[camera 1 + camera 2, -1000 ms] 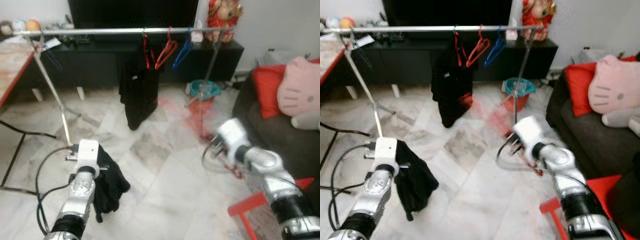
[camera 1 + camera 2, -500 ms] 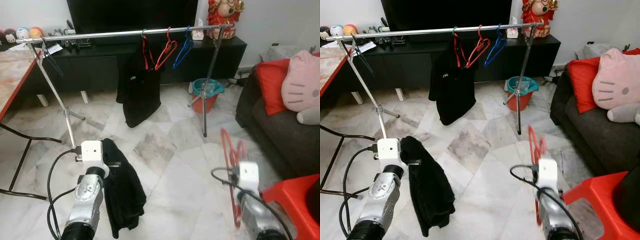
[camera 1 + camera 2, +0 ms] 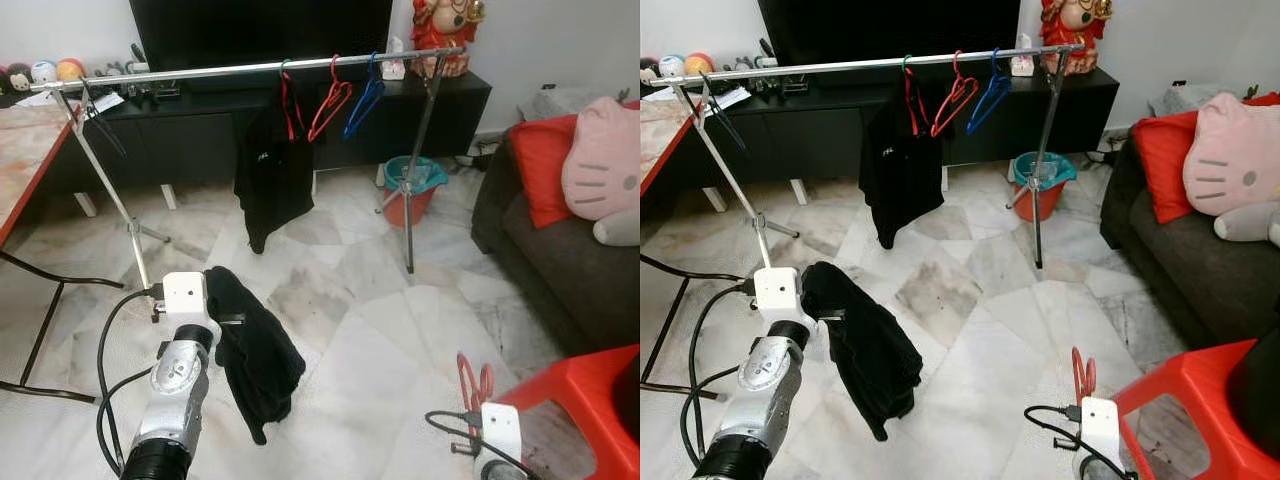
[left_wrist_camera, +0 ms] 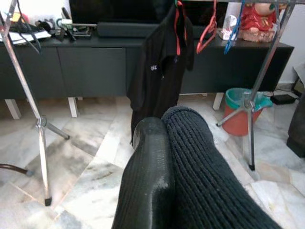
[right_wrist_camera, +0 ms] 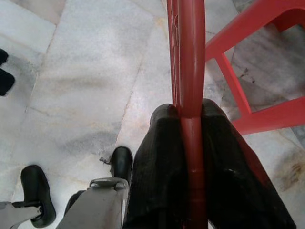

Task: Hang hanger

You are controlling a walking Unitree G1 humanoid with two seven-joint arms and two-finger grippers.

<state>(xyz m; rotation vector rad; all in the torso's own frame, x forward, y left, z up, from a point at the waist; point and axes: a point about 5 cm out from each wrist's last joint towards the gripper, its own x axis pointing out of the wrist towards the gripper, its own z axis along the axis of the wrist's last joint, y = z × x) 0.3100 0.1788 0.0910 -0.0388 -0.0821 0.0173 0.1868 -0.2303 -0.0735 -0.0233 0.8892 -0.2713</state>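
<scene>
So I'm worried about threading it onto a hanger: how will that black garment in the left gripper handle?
Probably floppy: the black garment droops in folds from the left gripper, nothing holding its shape. It looks like ribbed knit, so likely grippy rather than slippery. It seems light, hanging from one pinch. The red hanger in the right gripper looks rigid by contrast.

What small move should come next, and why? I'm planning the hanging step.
Probably raise the right hand and bring its red hanger toward the left hand. That hand grips a black garment which is not yet on a hanger, and the rail stands further ahead, with three bare hangers already on it.
</scene>
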